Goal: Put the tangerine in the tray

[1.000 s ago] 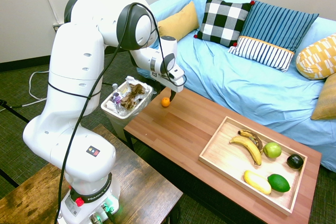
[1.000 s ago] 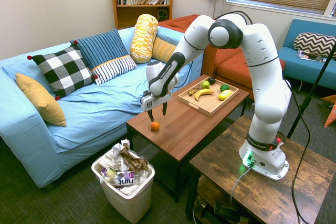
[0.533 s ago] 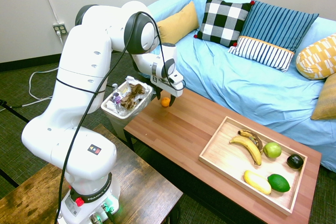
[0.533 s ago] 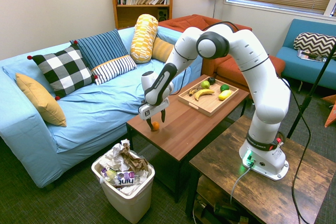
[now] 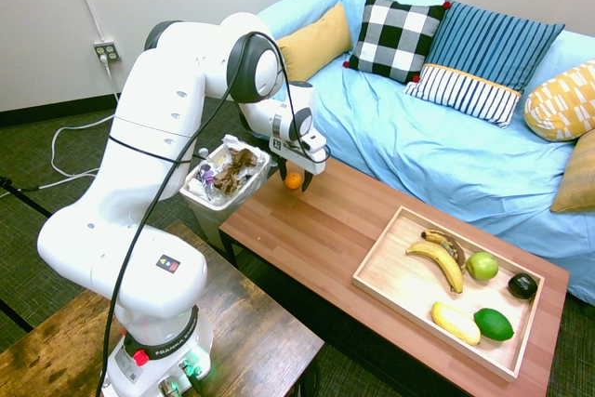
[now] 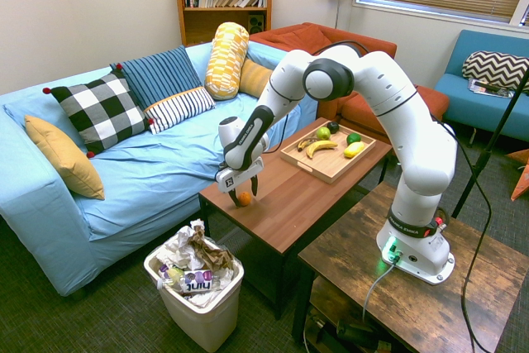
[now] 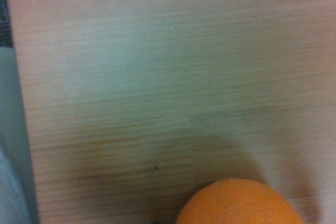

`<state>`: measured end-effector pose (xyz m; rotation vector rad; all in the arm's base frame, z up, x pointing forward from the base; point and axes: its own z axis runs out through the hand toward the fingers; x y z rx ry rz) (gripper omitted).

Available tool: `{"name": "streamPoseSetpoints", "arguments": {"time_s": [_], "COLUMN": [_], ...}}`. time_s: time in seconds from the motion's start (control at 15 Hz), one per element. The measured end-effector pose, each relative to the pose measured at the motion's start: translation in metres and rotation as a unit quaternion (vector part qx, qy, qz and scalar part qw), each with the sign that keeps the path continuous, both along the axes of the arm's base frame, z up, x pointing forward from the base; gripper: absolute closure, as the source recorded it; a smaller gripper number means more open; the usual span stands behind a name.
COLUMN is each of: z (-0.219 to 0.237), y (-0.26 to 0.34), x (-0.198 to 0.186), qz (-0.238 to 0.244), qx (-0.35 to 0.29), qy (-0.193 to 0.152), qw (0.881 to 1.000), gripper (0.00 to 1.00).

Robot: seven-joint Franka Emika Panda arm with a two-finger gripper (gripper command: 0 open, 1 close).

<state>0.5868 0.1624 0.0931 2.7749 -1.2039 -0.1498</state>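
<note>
Arm bent low, wrist pointing down; gripper [image 5: 294, 179] fingers spread apart, straddling tangerine [image 5: 293, 180], tips near table.

Both room views are bright and evenly lit, pretty sharp, with soft shadows only. There's a bit of wide-angle bending toward the picture edges. The wrist view is soft and blurry, with the tangerine [image 7: 239, 203] throwing a dark smudgy shadow on the coffee table [image 7: 173, 77].

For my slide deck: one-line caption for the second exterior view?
Open claw straddles the tangerine on the table, far from the tray.
</note>
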Motion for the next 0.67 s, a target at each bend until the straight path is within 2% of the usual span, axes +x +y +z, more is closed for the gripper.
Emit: {"name": "streamPoseSetpoints", "arguments": {"time_s": [0.47, 0.67], "z": [0.005, 0.025], "y": [0.003, 0.002], "x": [0.004, 0.010], "qz": [0.002, 0.001], "qx": [0.000, -0.001], "qy": [-0.007, -0.013], "qw": [1.000, 1.000], "gripper": [1.00, 1.00]}}
